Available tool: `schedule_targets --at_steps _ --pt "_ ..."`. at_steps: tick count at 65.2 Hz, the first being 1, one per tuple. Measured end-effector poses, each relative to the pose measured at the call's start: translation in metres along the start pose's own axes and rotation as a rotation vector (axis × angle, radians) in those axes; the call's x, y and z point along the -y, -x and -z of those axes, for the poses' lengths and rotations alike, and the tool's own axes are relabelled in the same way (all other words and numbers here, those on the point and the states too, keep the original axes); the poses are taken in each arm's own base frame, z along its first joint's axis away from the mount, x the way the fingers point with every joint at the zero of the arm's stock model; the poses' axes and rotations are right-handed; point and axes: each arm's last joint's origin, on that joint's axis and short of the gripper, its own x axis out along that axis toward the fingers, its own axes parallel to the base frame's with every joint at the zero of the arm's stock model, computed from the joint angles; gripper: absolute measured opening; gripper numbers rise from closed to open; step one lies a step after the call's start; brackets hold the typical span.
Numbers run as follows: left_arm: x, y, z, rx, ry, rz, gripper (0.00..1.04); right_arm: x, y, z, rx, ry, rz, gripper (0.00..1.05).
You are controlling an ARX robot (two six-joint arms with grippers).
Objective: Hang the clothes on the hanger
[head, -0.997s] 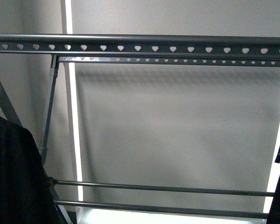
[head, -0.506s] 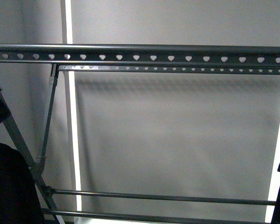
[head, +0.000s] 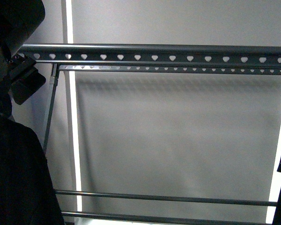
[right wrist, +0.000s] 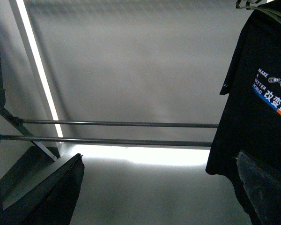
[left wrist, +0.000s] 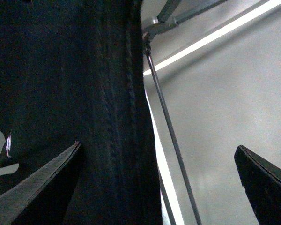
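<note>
Left pincer agape; T-shirt lengthwise downward

front: faces hanger | right wrist: shares lower rails | left wrist: against clothes

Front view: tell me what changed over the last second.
The left arm has risen into view at the upper left, covering the left end of the heart-holed rail. The black cloth below it dipped, then came back up. The rail and the lower bars show slightly lower in the picture than at first; otherwise they are unchanged.
</note>
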Motion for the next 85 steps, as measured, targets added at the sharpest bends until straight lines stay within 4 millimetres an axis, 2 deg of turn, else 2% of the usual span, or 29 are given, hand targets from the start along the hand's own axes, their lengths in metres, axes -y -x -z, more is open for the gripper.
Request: schedule_targets --at_steps 12,20,37,44,55,65,75,81,85 --pt "0.004 0.0 -0.005 0.051 0.006 0.04 0.98 0.0 0.0 0.0 0.0 0.0 0.0 0.97" --pt "0.001 -0.001 -0.004 0.035 -0.039 0.076 0.77 0.0 0.0 0.0 0.0 0.0 0.0 0.97" --pt "-0.004 -0.008 -0.006 0.075 -0.096 0.099 0.18 0.0 0.0 0.0 0.0 0.0 0.0 0.97" --pt "-0.007 -0.012 -0.004 0.049 -0.046 0.18 0.05 0.0 0.0 0.0 0.0 0.0 0.0 0.97" --pt "-0.015 -0.011 -0.007 0.049 -0.018 0.352 0.05 0.0 0.0 0.0 0.0 0.0 0.0 0.97" --pt "-0.021 0.004 -0.014 -0.012 -0.056 0.543 0.05 0.0 0.0 0.0 0.0 0.0 0.0 0.97" --pt "-0.035 0.031 -0.023 -0.152 -0.203 0.773 0.05 0.0 0.0 0.0 0.0 0.0 0.0 0.97" --pt "-0.048 0.043 -0.028 -0.289 -0.361 0.929 0.05 0.0 0.0 0.0 0.0 0.0 0.0 0.97" --pt "-0.055 0.045 -0.029 -0.447 -0.527 1.037 0.05 0.0 0.0 0.0 0.0 0.0 0.0 0.97"
